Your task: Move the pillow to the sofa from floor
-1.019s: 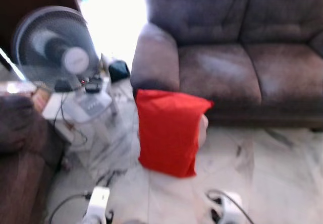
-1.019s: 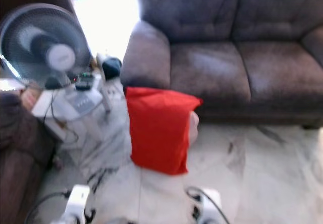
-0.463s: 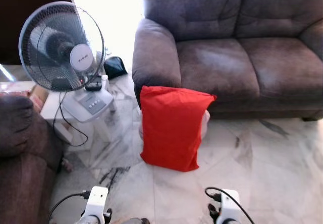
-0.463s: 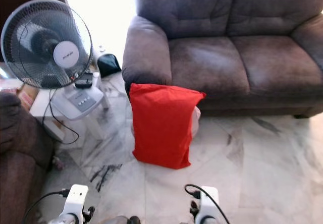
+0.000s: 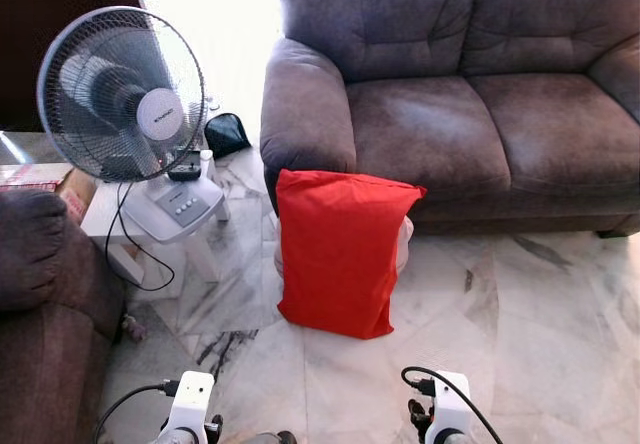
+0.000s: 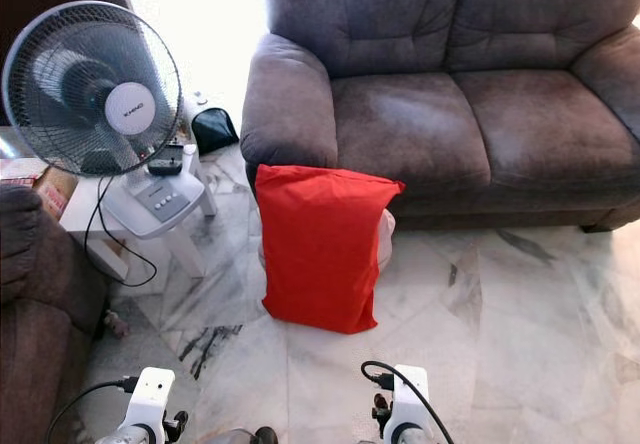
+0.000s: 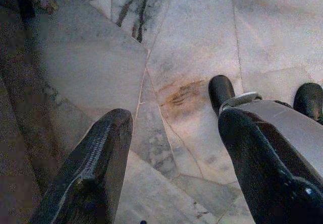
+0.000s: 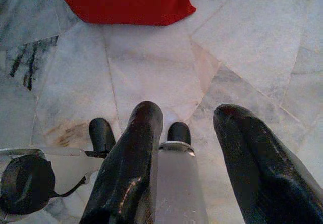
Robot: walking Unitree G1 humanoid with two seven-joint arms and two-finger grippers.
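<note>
A red pillow (image 5: 340, 254) stands on its edge on the marble floor, leaning against the front of the brown sofa (image 5: 440, 124) near its left armrest. Its lower edge (image 8: 126, 2) also appears in the right wrist view, some way ahead of the fingers. Both arms hang low at the bottom of the eye views, the left wrist (image 5: 190, 409) and the right wrist (image 5: 445, 414) short of the pillow. The left gripper (image 7: 176, 120) is open over bare floor. The right gripper (image 8: 189, 110) is open too, holding nothing.
A standing fan (image 5: 120, 94) sits on a small white table to the left, its cable trailing to the floor. A dark armchair (image 5: 40, 294) fills the near left. A black bag (image 5: 228, 134) lies beside the sofa's arm. Open marble floor (image 5: 540, 334) lies right of the pillow.
The view was blurred a second ago and is now sharp and steady; the whole picture shifted slightly. The pillow and both arms hold the same places.
</note>
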